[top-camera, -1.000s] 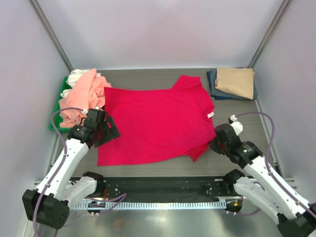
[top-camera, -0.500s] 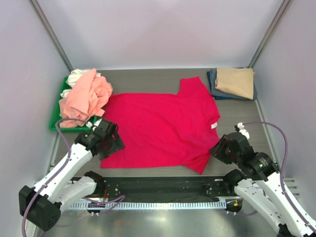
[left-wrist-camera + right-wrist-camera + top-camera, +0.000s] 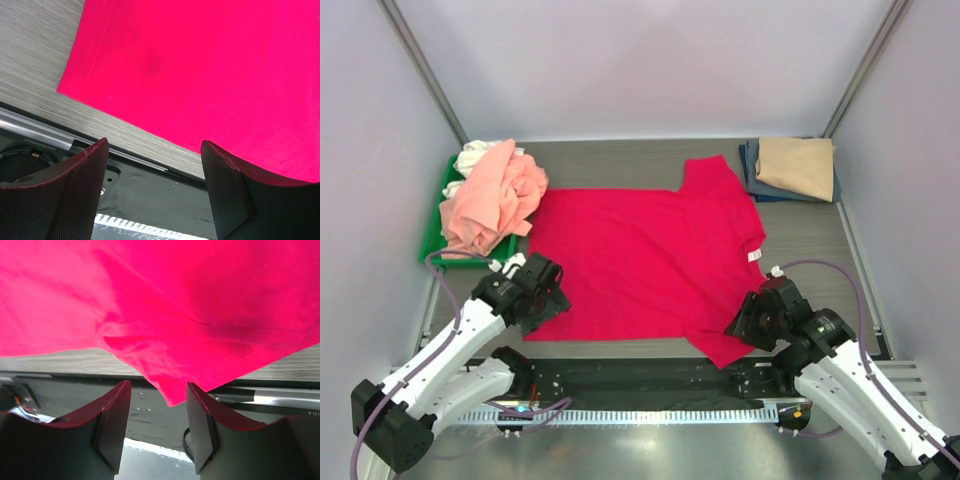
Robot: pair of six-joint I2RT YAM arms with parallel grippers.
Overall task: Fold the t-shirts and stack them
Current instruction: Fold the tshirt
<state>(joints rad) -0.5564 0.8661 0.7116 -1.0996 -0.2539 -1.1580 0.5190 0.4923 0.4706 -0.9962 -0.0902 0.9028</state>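
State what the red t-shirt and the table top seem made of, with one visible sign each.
Red t-shirt: soft matte cloth, probably cotton knit; it wrinkles and has a stitched hem. Table top: grey wood-grain surface, possibly laminate; fine parallel streaks.

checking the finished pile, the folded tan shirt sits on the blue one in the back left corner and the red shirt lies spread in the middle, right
Not quite: the top external view shows the tan shirt on the blue one in the back right corner, not the left. The red shirt does lie spread in the middle.
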